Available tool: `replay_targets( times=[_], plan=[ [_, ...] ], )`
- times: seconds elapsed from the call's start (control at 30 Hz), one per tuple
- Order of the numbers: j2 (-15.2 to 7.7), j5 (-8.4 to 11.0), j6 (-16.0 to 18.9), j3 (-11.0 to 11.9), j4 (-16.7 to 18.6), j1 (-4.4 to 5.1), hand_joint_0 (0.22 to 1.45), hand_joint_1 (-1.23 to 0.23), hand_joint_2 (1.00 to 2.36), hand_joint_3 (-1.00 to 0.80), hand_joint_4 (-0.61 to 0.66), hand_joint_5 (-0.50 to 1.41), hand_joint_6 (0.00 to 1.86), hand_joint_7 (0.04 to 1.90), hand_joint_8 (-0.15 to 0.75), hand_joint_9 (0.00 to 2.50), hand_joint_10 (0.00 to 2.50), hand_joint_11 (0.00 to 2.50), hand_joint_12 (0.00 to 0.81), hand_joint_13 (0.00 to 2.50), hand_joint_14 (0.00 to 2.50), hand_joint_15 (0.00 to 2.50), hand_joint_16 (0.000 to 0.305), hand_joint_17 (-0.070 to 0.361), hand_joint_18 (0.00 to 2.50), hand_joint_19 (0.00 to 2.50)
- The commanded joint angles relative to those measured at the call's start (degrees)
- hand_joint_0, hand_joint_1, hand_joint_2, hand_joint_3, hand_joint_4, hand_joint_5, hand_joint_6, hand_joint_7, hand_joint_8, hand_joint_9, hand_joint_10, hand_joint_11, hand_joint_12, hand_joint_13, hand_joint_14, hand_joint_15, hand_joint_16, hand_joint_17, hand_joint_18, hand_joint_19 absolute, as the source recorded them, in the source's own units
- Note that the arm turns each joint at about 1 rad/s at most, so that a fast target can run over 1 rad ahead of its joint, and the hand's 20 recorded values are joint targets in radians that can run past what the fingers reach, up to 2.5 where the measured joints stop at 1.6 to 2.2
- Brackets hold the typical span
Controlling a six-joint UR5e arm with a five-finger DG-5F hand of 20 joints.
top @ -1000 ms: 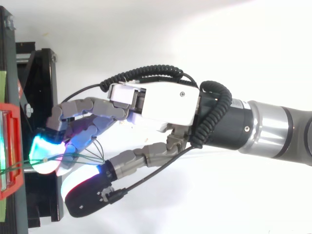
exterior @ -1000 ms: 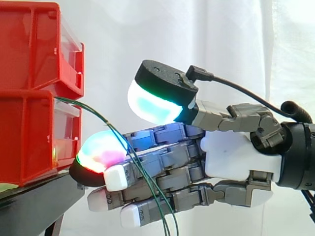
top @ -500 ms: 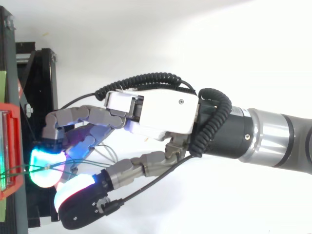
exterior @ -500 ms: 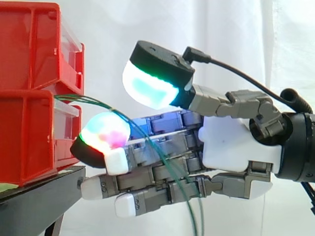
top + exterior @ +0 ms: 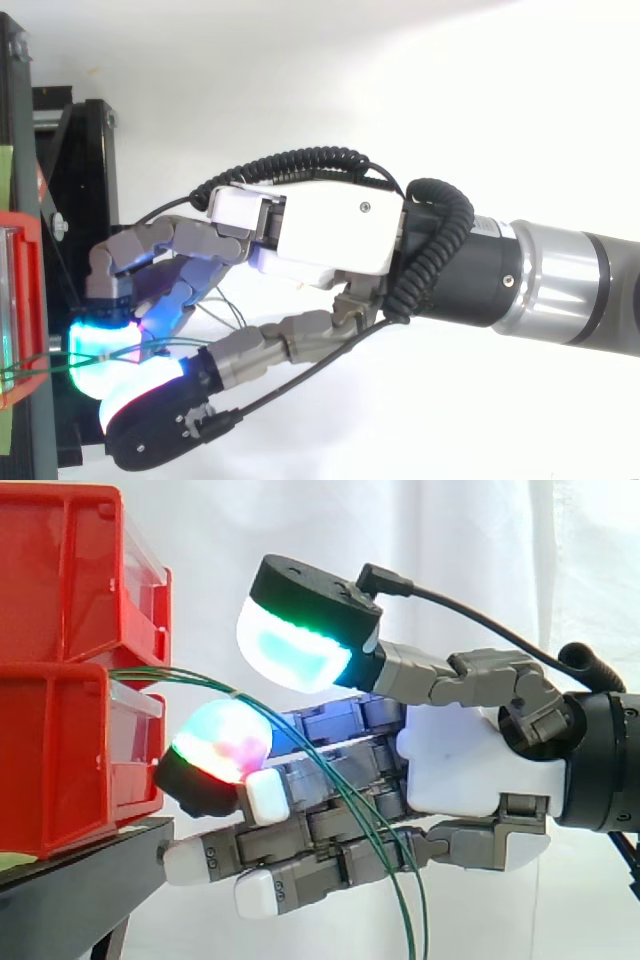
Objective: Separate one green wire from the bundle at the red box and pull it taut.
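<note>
Holds the hand beside the lower red bin, fingers straight and open. Carries green wires draped over one fingertip.

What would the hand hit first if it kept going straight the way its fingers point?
Most likely the front of the lower red bin, just ahead of the hand; its lowest fingers may meet the black stand instead. Depth is hard to judge.

Green wires across the hand.
</note>
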Motion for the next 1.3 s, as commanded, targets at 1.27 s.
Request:
replay_targets(
  times=[1.27],
  plan=[
    [0.07, -0.49, -0.03, 4.24, -6.05, -1.06, 0.53, -0.64, 1.01, -0.33, 0.27, -0.18, 0.89, 1.11, 0.360, 1.04, 0.02, 0.94, 0.341, 0.65, 0.01, 0.25, 0.050, 0.112, 0.73, 0.37]
  ],
)
